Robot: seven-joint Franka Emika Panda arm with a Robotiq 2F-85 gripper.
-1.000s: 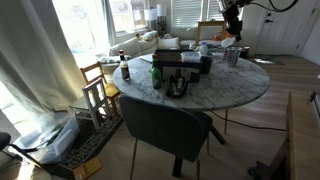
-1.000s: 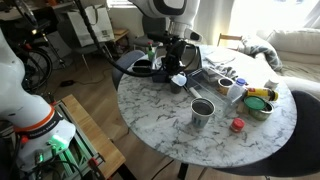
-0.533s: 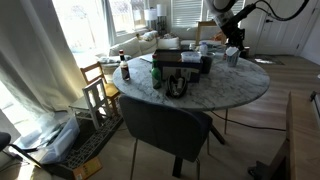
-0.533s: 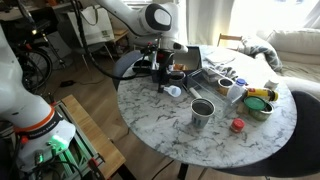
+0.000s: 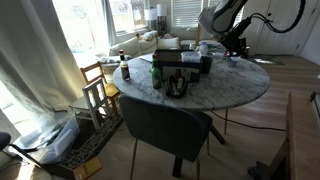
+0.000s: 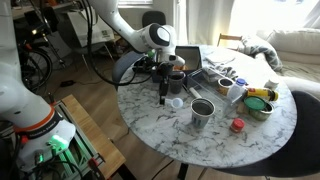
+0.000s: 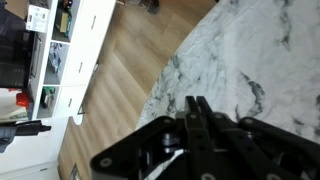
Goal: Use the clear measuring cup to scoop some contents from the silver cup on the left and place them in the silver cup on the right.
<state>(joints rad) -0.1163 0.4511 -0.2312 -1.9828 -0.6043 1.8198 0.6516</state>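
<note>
Fingers (image 7: 199, 118) pressed together, dark, blurred; anything gripped indiscernible.

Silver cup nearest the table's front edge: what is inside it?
The silver cup stands upright on the marble table, open at the top. Only a dark interior shows; whether it holds anything is hidden by its own wall.

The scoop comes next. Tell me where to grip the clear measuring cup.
On the clear measuring cup, probably the edge facing the gripper, from above: the silver cup stands close on its other side, leaving fingers little room. A short handle can be made out.
</note>
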